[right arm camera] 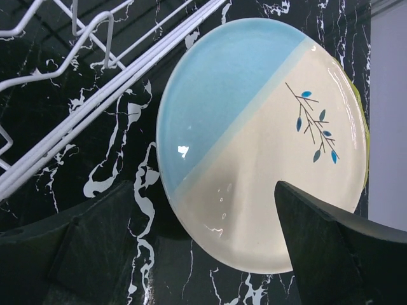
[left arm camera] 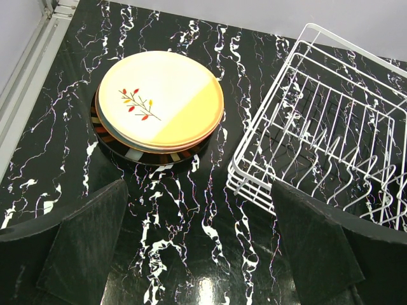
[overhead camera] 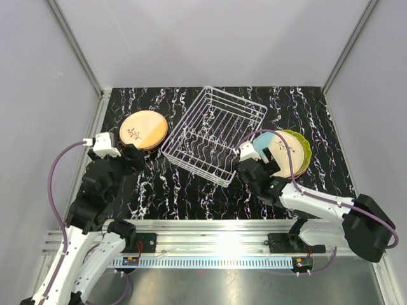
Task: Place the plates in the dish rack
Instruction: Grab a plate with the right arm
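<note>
A stack of plates sits at the back left, topped by the peach plate with a dark sprig (overhead camera: 144, 129) (left arm camera: 159, 101); dark plates show under it. My left gripper (overhead camera: 133, 156) (left arm camera: 197, 254) is open and empty, over bare table just in front of that stack. The white wire dish rack (overhead camera: 213, 133) (left arm camera: 331, 127) (right arm camera: 95, 95) stands in the middle with no plates in it. On the right, the cream-blue plate (overhead camera: 278, 147) (right arm camera: 254, 146) lies on the yellow-green plate (overhead camera: 303, 151) (right arm camera: 367, 149), shifted left. My right gripper (overhead camera: 259, 161) (right arm camera: 203, 254) is open and straddles its near edge.
The table is black marble-patterned (overhead camera: 191, 190). Grey walls close in the left, right and back sides. The rack's near right corner lies close to the cream-blue plate and my right gripper. A metal rail (overhead camera: 216, 229) runs along the table's front edge.
</note>
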Motion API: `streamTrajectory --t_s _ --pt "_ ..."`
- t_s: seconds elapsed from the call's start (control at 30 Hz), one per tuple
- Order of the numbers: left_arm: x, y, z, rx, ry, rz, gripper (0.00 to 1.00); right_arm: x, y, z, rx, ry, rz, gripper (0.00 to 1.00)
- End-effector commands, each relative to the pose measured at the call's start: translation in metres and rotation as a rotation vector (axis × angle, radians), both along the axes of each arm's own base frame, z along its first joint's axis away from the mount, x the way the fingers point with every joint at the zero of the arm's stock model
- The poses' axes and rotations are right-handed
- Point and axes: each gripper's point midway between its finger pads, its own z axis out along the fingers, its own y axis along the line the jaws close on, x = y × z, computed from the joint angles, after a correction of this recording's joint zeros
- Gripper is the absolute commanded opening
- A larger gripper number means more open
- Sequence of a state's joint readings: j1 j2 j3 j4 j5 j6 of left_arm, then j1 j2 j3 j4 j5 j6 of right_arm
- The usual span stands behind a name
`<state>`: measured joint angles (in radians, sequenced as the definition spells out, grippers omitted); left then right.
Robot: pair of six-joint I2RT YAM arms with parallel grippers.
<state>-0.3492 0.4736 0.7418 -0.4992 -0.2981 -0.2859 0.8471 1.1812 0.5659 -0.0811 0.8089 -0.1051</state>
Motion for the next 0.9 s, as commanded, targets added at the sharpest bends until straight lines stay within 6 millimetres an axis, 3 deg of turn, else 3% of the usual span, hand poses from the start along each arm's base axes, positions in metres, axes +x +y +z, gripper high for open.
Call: streamTrajectory --t_s 0.0,0.33,0.57,0.87 --pt "0.002 -0.006 0.013 -0.022 -0.045 -0.023 0.99 0.006 -0.001 0.012 -0.041 -0.054 -0.035 1.0" --pt "0.002 -0.008 0.013 -0.021 -0.047 -0.036 0.99 0.011 -0.011 -0.009 -0.185 -0.034 -0.094 1.0" --pt "0.002 -0.009 0.012 -0.019 -0.043 -0.038 0.99 0.016 -0.016 -0.003 -0.194 -0.102 -0.142 1.0" --pt "0.002 -0.009 0.013 -0.019 -0.044 -0.039 0.99 0.017 -0.023 -0.013 -0.228 -0.083 -0.167 1.0"
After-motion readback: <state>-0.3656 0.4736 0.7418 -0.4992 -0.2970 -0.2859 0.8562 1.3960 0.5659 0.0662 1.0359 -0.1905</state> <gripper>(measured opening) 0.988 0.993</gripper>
